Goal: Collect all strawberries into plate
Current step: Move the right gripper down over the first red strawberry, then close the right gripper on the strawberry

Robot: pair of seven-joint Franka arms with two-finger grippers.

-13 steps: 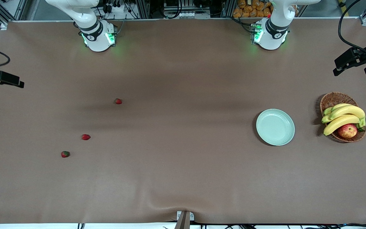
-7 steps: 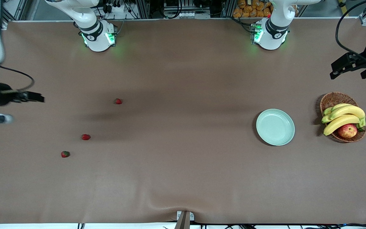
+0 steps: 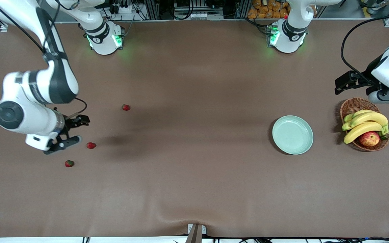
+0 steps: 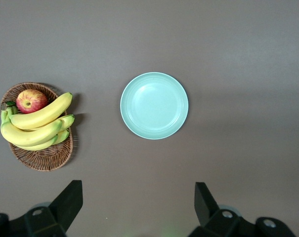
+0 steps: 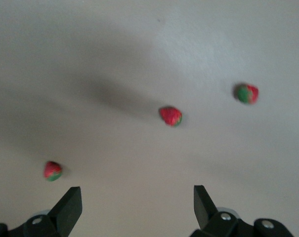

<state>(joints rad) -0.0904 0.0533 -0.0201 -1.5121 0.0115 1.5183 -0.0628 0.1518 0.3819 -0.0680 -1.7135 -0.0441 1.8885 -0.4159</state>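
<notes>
Brown cloth covers the whole bench [image 3: 194, 189], and the front view gives the layout with the plate [image 3: 292, 135] as anchor. It lies empty, pale mint, toward the left arm's end. Just beside it, closer still to that end, sits a wicker basket [image 3: 356, 105] with bananas [image 3: 365, 123] and an apple [image 3: 369, 138]. All three strawberries sit well apart from the plate, toward the right arm's end: one [image 3: 125, 107] farther from the front camera than the plate, one [image 3: 91, 145] a little nearer, one [image 3: 69, 163] nearest of all. The right gripper [image 3: 76, 130] hangs just beside the middle berry, fingers apart. The left gripper [image 3: 344, 82] hovers near the basket, holding nothing.

Left wrist view now: the plate [image 4: 154, 105] lies bare, basket [image 4: 45, 155], bananas [image 4: 35, 123] and apple [image 4: 31, 100] beside it, and the fingers [image 4: 70, 200] stand wide apart.

Right wrist view: three strawberries, [image 5: 171, 116], [image 5: 247, 93] and [image 5: 53, 171], lie spread on the cloth, none between the parted fingers [image 5: 70, 203].
</notes>
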